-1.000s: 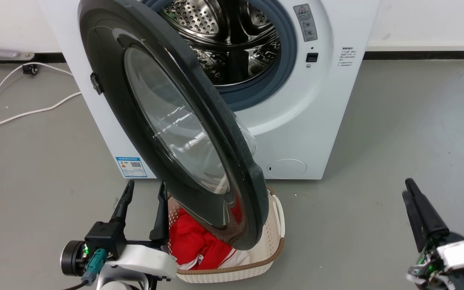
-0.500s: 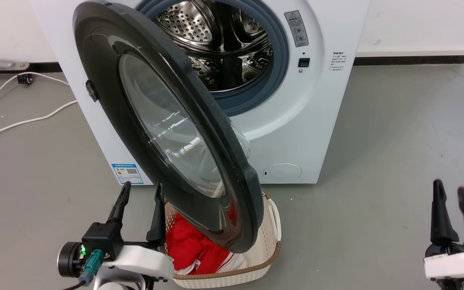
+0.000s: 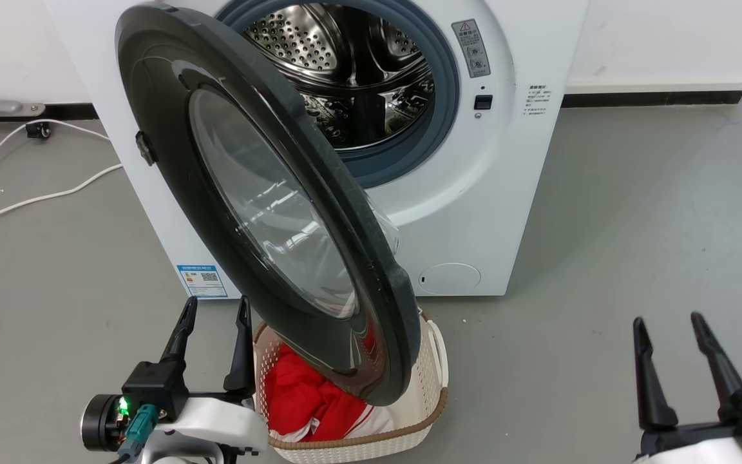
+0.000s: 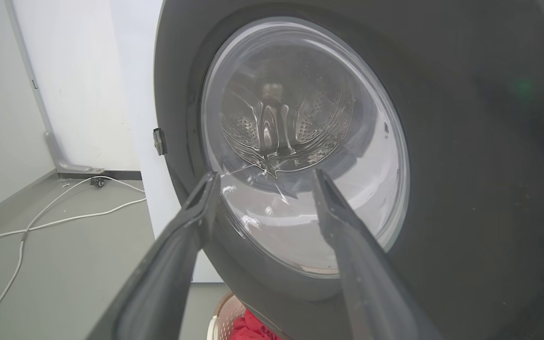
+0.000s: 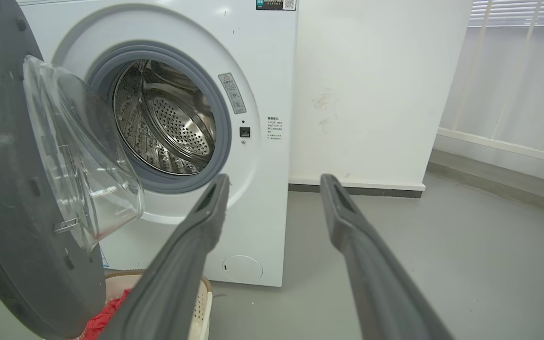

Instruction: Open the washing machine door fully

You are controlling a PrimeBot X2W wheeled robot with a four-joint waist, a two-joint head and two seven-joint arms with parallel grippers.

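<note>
The washing machine door (image 3: 377, 283), a glossy black disc with a bulging clear window, stands swung out from the white washing machine (image 3: 513, 161), hinged at the left. The steel drum (image 3: 345, 58) is exposed. My left gripper (image 3: 215, 306) is open, low at the door's outer face, just left of its lower edge and apart from it. In the left wrist view its fingers (image 4: 266, 174) frame the door (image 4: 465, 165) window. My right gripper (image 3: 666, 322) is open over bare floor at the lower right. It (image 5: 274, 177) faces the machine (image 5: 262, 71) front, with the door (image 5: 3, 189) at left.
A white perforated laundry basket (image 3: 432, 380) holding red cloth (image 3: 300, 393) sits on the floor under the door's lower edge. A white cable (image 3: 36, 193) trails over the floor at left. Grey floor (image 3: 635, 225) lies open to the machine's right.
My right gripper has opened a little wider and shifted at the lower right. The left gripper has barely moved. The head view has shifted a little; the door's angle looks unchanged.
</note>
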